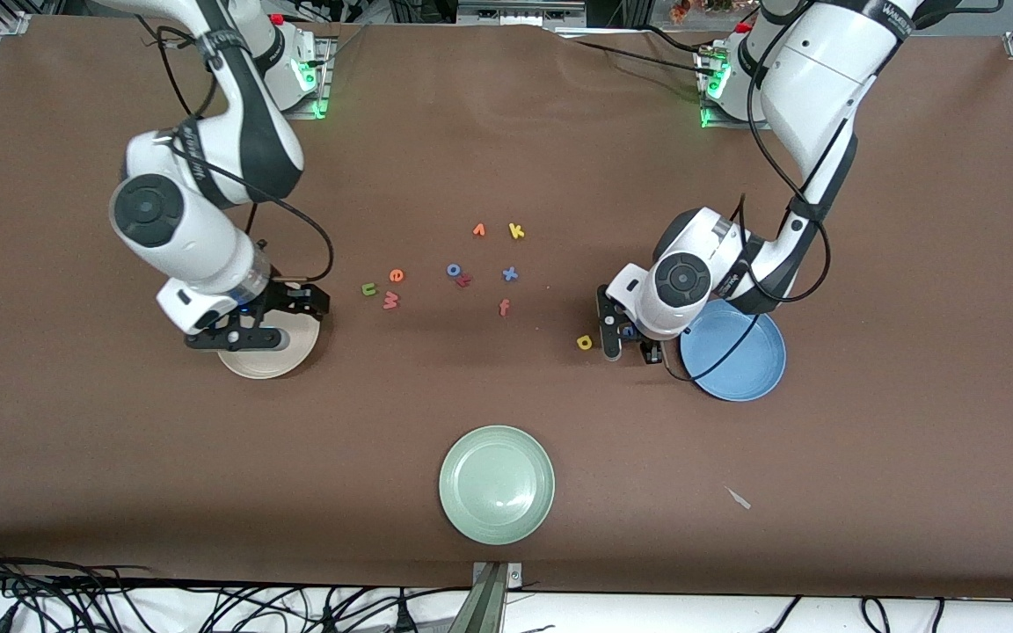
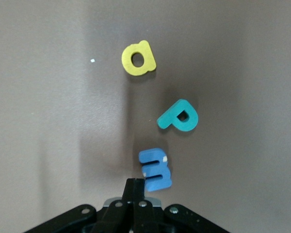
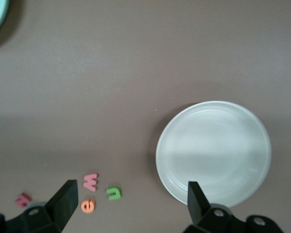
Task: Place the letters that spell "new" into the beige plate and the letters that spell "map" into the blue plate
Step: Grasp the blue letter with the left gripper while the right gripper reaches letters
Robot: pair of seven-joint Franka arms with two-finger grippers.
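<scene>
Blue m (image 2: 155, 169) touches shut left end effector (image 2: 135, 187).

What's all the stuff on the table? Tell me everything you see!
Plates: three; beige plate under the right gripper, blue plate beside the left gripper, pale green plate nearest the front camera.
Letters for "new": three; olive-green n, orange e, salmon w, clustered near the beige plate.
Letters for "map": three; yellow a, teal p, blue m, beside the blue plate.
Other letters: six, in the middle; orange v-shape, yellow k, blue o, red z, blue x, salmon f.
Scrap: one, pale, nearer the camera than the blue plate.
Right gripper: open, over the beige plate.
Left gripper: shut, beside the blue m.
</scene>
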